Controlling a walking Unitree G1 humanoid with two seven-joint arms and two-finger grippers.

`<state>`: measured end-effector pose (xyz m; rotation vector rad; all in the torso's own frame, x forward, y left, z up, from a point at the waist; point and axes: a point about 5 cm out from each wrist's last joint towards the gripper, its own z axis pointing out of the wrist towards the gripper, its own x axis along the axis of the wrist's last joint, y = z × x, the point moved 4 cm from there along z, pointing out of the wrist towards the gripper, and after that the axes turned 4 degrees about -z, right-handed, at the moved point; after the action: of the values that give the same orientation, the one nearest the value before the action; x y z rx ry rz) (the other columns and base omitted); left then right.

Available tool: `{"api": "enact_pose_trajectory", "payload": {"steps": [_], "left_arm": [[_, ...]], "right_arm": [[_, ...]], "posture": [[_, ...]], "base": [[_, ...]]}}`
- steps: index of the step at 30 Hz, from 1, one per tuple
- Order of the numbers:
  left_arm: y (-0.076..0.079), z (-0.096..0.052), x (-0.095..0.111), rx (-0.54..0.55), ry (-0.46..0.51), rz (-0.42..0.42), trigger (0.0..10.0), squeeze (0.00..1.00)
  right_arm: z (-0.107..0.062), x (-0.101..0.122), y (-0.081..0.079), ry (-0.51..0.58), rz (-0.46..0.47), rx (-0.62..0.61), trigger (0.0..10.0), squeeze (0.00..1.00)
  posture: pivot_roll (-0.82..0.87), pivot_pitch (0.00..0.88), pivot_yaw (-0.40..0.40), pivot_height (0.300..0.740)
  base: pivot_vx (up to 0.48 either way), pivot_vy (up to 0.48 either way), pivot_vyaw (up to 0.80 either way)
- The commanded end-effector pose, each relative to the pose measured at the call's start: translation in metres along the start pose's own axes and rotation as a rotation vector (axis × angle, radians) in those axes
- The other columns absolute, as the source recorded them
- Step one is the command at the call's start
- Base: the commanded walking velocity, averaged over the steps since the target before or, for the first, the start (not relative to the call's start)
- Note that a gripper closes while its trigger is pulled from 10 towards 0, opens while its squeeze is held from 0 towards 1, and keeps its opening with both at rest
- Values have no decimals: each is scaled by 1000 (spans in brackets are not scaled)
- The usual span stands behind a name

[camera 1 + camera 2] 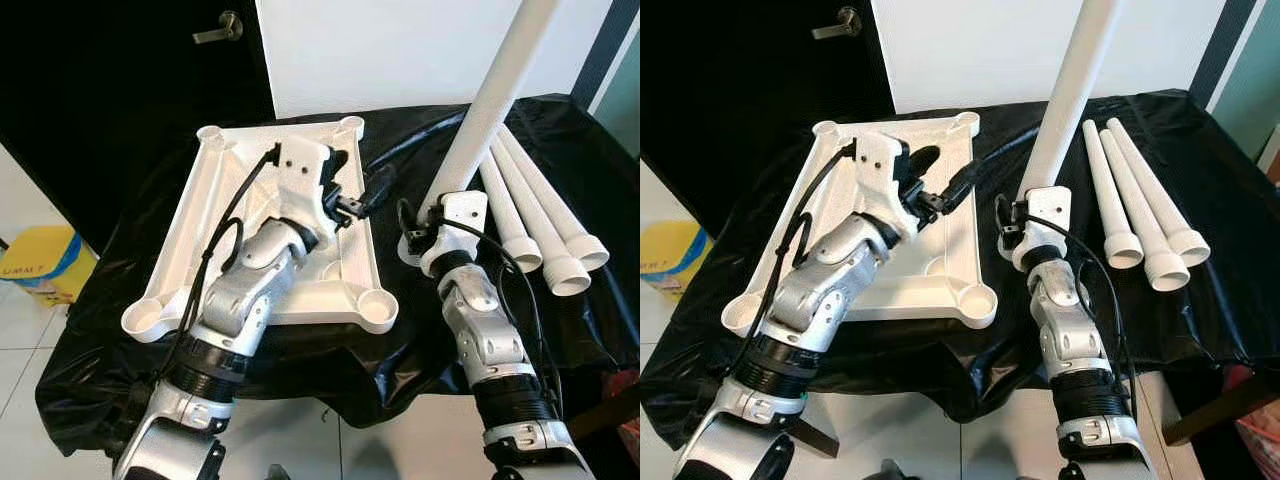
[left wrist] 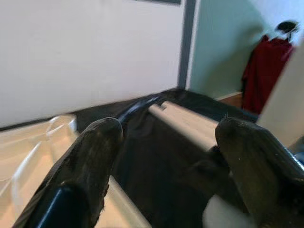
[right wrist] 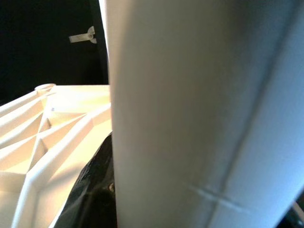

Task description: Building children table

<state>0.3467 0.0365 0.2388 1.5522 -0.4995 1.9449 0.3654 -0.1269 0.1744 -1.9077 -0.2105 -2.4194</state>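
Tabletop (image 1: 300,290) lying upside down on the bench's left half, ribs and four corner sockets up, ready for legs. Right gripper (image 1: 425,238) clenched on one leg (image 1: 480,120), held near upright just off the tabletop's right edge, probably bound for a socket. Left gripper (image 1: 362,200) released, fingers (image 2: 90,156) spread over the tabletop's right edge, likely to steady it. Three spare legs (image 1: 545,225) side by side at the bench's right end. Black sheet (image 1: 100,330) draped over the bench; white wall, dark door (image 1: 120,80), pale tiled floor, yellow tub (image 1: 40,260) at left.
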Motion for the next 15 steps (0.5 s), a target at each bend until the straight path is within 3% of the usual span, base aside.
{"api": "enact_pose_trajectory", "payload": {"steps": [1, 15], "left_arm": [[-8, -3, -5, 38, -12, 8, 10000, 0], [-47, -25, -34, 239, -79, 0, 10000, 0]], "right_arm": [[-2, 1, 1, 13, -5, -7, 10000, 0], [-11, -4, 18, 21, -44, -63, 10000, 0]], "posture": [[-119, 0, 55, 740], [-116, 0, 47, 740]], "base": [[0, 0, 0], [0, 0, 0]]}}
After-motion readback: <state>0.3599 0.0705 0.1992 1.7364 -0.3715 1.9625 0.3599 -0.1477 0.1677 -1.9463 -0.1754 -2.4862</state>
